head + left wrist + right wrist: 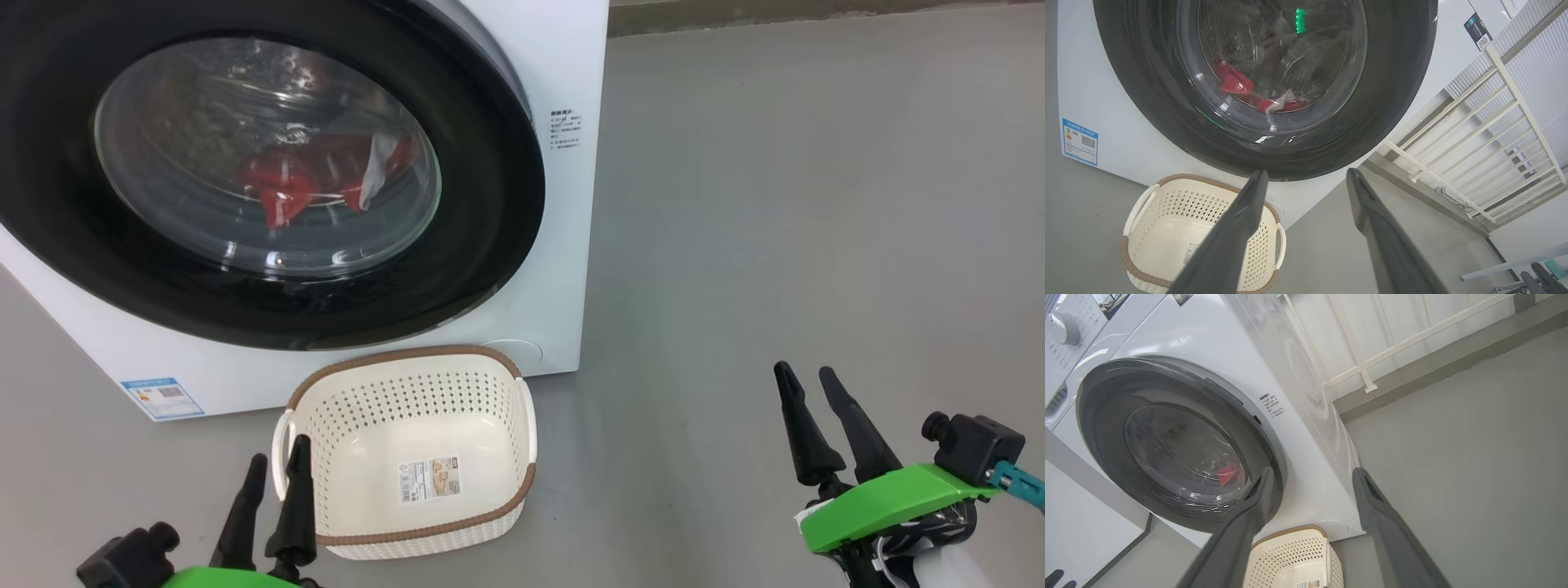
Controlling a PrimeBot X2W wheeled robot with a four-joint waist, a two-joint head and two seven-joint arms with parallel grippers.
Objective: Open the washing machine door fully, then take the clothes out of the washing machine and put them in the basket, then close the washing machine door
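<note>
Round washing machine door point(490, 204), glossy black rim, is seen shut; crumpled red clothes point(302, 180) are glimpsed behind its bulging glass. Perforated cream basket point(408, 359), brown-rimmed, is set on smooth grey floor point(775, 204), just beside left tool point(280, 451), fingers spread, empty. Right tool point(804, 370), likewise spread, is held well apart.

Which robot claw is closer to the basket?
The left gripper: in the head view its fingers rise right against the basket at its left side. The right gripper is far off to the other side, over bare grey floor.
</note>
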